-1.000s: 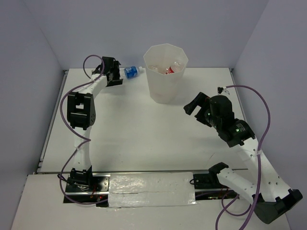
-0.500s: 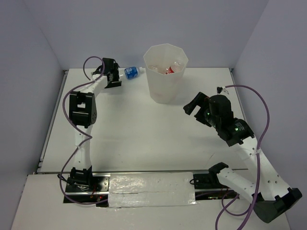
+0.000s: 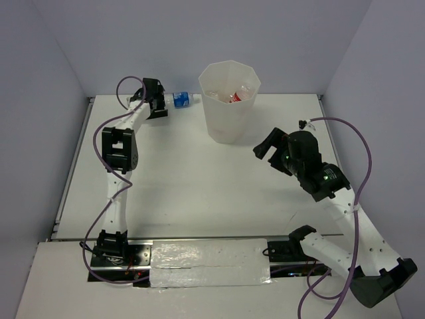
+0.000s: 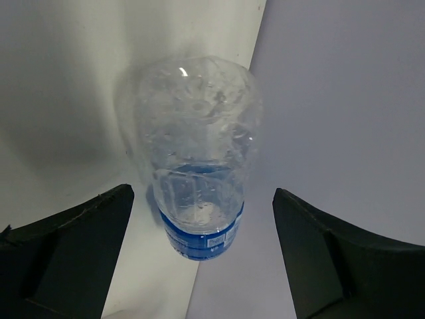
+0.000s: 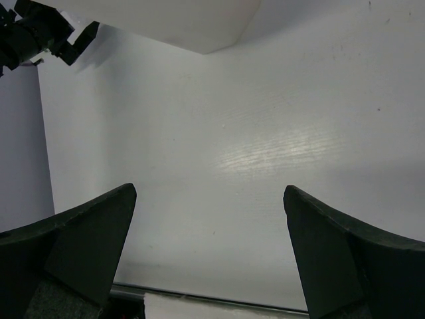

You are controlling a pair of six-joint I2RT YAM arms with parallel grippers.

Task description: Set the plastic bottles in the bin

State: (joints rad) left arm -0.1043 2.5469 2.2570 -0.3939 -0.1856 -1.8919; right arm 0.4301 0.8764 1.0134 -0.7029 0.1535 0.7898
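overhead view looks down on the whole table [image 3: 199, 193]; both wrist views show close patches of it.

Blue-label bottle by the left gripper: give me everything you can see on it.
The bottle is small, made of thin, clear, dented plastic, with a blue label band near one end; no cap is discernible. It lies on its side at the table's far edge, beside the back wall, left of the bin and apart from it. The open left gripper straddles it with gaps on both sides, so nothing grips it.
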